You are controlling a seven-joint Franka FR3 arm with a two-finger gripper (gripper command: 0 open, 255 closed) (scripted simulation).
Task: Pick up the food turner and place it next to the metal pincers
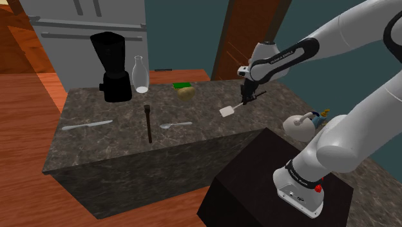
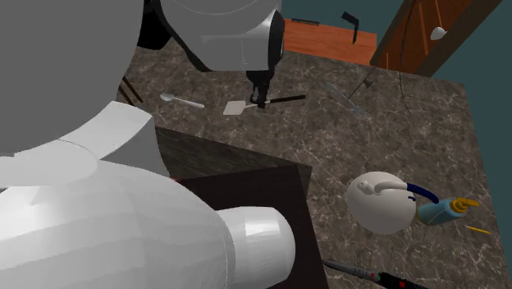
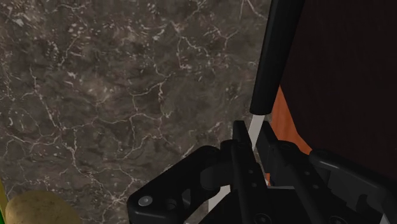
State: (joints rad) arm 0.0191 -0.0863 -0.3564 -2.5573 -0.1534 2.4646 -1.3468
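Note:
The food turner [image 1: 225,111] has a white blade and a black handle [image 1: 258,97]. My gripper [image 1: 247,98] is shut on it over the dark marble counter [image 1: 193,138], toward the shoulder view's right. The turner is tilted, blade end lower and close to the counter. In the wrist view the fingers [image 3: 240,145] clasp the white shaft [image 3: 256,122] just below the black handle [image 3: 277,57]. From the second exterior view the gripper [image 2: 261,100] holds the turner [image 2: 235,107] beside a spoon [image 2: 182,101]. The dark metal pincers [image 1: 87,125] lie flat, right of the pale knife at the counter's left end.
A spoon [image 1: 175,125] lies between the turner and the pincers. A black blender [image 1: 113,64], a glass bottle [image 1: 140,74], a potato [image 1: 187,93] and a green item [image 1: 183,84] stand at the back. A white teapot [image 1: 297,126] sits by the black stand [image 1: 270,174].

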